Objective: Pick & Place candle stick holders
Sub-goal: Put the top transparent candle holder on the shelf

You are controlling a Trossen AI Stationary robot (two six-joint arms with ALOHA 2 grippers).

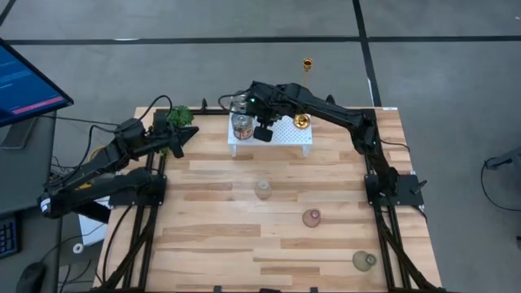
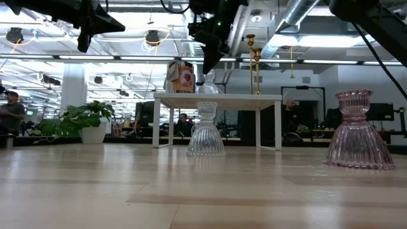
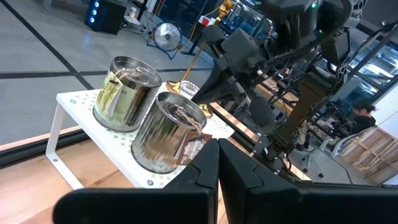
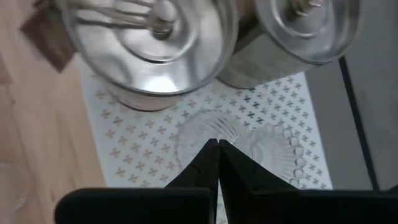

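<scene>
Left gripper [image 1: 189, 135] hangs clenched on nothing above the table's [image 1: 220, 244] far left edge, beside a small plant [image 1: 179, 116]; right gripper [image 1: 262, 133] hovers clenched and empty over the white shelf [image 1: 281, 140], beside two tin cans [image 3: 140, 109]; a brass candle stick holder [image 1: 301, 121] stands on the shelf's right part

Two tin cans [image 3: 146, 118] stand on a white perforated stand [image 1: 286, 135] at the table's [image 1: 212, 244] far edge — three glass vases [image 1: 311, 217] dot the bare wood, a plant [image 1: 180, 115] near the far-left corner.
</scene>
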